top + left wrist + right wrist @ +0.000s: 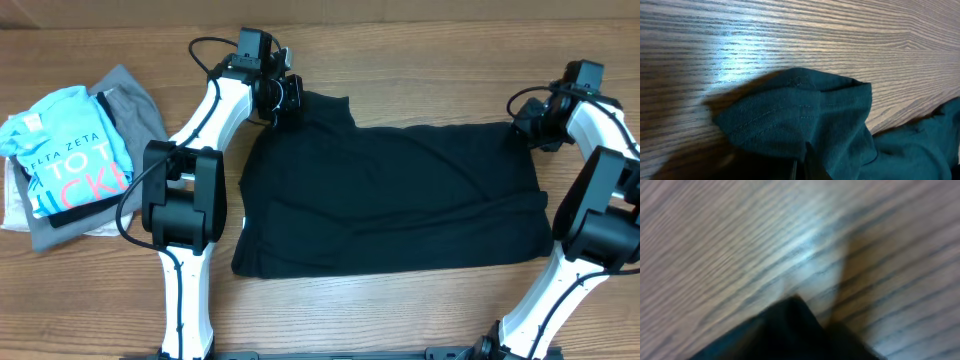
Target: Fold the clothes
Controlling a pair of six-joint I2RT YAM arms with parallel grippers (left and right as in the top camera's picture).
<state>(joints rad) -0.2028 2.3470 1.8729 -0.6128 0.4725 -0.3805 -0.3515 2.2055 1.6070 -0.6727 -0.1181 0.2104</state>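
The wooden surface (400,40) fills every view. A black T-shirt (400,200) lies spread across its middle as a broad, roughly rectangular shape with soft wrinkles, and one sleeve sticks out at the far left corner. The left arm (185,195) rises from the near edge and reaches along the shirt's left side. The right arm (600,210) does the same on the right side.

Well apart from the shirt, at the left end, there is a small heap of clothing. A light blue shirt (70,150) with white and pink lettering rests on top of a grey garment (140,110).

The left hand (287,100) sits at the protruding sleeve, its fingers pressed together and pinching the fabric. The wrist view shows the stitched hem bunched just beyond the fingertips.

The right hand (528,128) is at the shirt's far right corner. Its wrist view is blurred, with dark cloth at the bottom edge, so I cannot tell whether it has the fabric.
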